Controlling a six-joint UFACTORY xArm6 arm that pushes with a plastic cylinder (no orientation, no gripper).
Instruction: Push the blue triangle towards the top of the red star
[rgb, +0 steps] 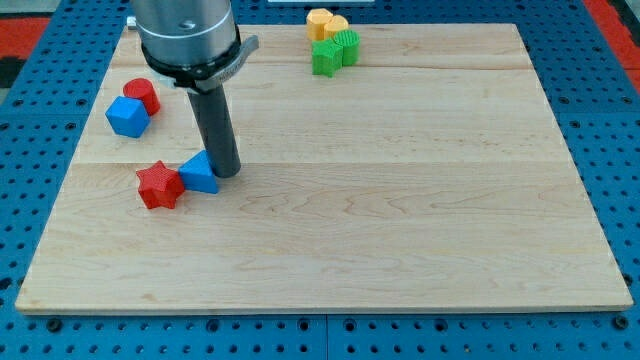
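Observation:
The blue triangle (199, 173) lies on the wooden board at the view's left, touching the right side of the red star (159, 185). My tip (226, 171) rests on the board right against the triangle's right side. The dark rod rises from it to the grey arm housing at the view's top left.
A blue cube (127, 116) and a red cylinder (142, 95) sit together at the left, above the star. Two yellow blocks (326, 24) and two green blocks (334, 50) cluster at the board's top edge. The board's left edge (62, 190) is near the star.

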